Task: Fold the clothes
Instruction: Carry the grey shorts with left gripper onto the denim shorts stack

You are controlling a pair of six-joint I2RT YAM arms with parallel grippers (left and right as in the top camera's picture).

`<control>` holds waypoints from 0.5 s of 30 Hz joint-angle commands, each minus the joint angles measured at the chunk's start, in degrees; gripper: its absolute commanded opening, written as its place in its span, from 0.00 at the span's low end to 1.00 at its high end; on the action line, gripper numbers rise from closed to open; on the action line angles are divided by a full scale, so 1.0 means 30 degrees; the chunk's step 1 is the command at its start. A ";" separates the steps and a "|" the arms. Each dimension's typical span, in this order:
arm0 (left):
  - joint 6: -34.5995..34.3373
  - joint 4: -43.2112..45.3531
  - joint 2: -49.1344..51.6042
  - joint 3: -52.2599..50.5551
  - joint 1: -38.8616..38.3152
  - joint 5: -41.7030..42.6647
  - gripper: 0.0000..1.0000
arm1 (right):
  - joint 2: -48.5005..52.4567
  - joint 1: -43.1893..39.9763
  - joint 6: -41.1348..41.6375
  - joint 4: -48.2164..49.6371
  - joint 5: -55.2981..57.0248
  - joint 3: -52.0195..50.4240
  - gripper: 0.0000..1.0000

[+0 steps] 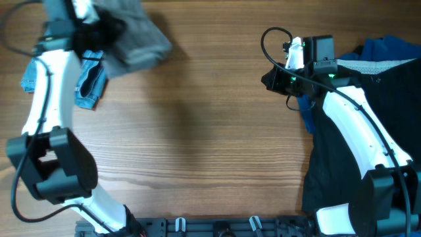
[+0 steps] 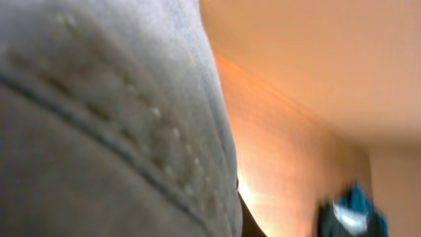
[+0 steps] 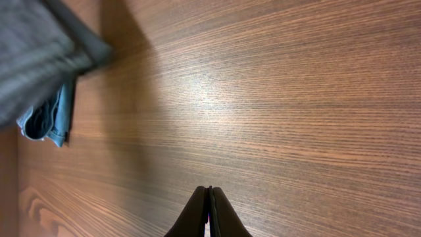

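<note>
- Mid-grey cotton shorts [image 1: 135, 39] are seen at the table's far left corner, bunched and held up off the wood by the left gripper [image 1: 102, 31]. The fingers themselves are covered by cloth.
- The left wrist view is about half filled by the grey fabric [image 2: 99, 131], and a stitched seam is seen running across it at very close range.
- Light-blue denim shorts [image 1: 90, 82] are laid flat on the brown wood-grain table [image 1: 204, 138], just below the grey shorts and partly under the left arm. In the right wrist view they [image 3: 49, 118] are seen beneath the hanging grey cloth [image 3: 33, 52].
- The right gripper [image 3: 209, 201] is held over bare wood with its two fingers pressed together and nothing between them. In the overhead view it [image 1: 271, 79] is placed at the right side.
- A black garment [image 1: 329, 171] is spread under the right arm, and a bright-blue garment [image 1: 389, 49] is lying beside it at the far right corner.
</note>
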 commanded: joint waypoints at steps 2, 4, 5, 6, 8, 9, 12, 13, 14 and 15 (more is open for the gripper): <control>-0.1005 0.1450 0.1355 0.0175 0.1960 -0.1654 0.04 | 0.0044 0.0117 -0.0022 -0.0277 0.0415 0.0000 0.04; -0.0991 0.1443 0.2419 0.0182 0.2630 -0.2251 0.04 | 0.0044 0.0117 0.0117 -0.0474 0.0401 0.0000 0.04; -0.0918 0.1435 0.2871 0.0182 0.2951 -0.2295 0.04 | 0.0044 0.0117 0.0117 -0.0576 0.0408 0.0000 0.04; -0.0918 0.1333 0.3264 0.0175 0.3286 -0.2302 0.04 | 0.0044 0.0117 0.0117 -0.0714 0.0408 0.0000 0.04; -0.0780 0.1078 0.3818 0.0175 0.4102 -0.2499 0.04 | 0.0044 0.0117 0.0117 -0.0954 0.0401 0.0000 0.04; -0.0765 0.1005 0.3898 0.0175 0.4393 -0.2535 0.04 | 0.0044 0.0117 0.0109 -0.1093 0.0393 0.0000 0.04; -0.0780 0.0925 0.3810 0.0182 0.5515 -0.2382 0.04 | 0.0044 0.0117 0.0095 -0.1421 0.0415 0.0000 0.04; -0.0780 0.0889 0.3767 0.0182 0.5821 -0.2353 0.04 | 0.0044 0.0117 0.0095 -0.1443 0.0415 0.0000 0.04; -0.0787 0.0933 0.3701 0.0182 0.6098 -0.2310 0.04 | 0.0044 0.0117 0.0095 -0.1443 0.0423 0.0000 0.04; -0.0787 0.1239 0.3650 0.0182 0.6419 -0.1661 0.04 | 0.0044 0.0117 0.0087 -0.1435 0.0423 0.0000 0.04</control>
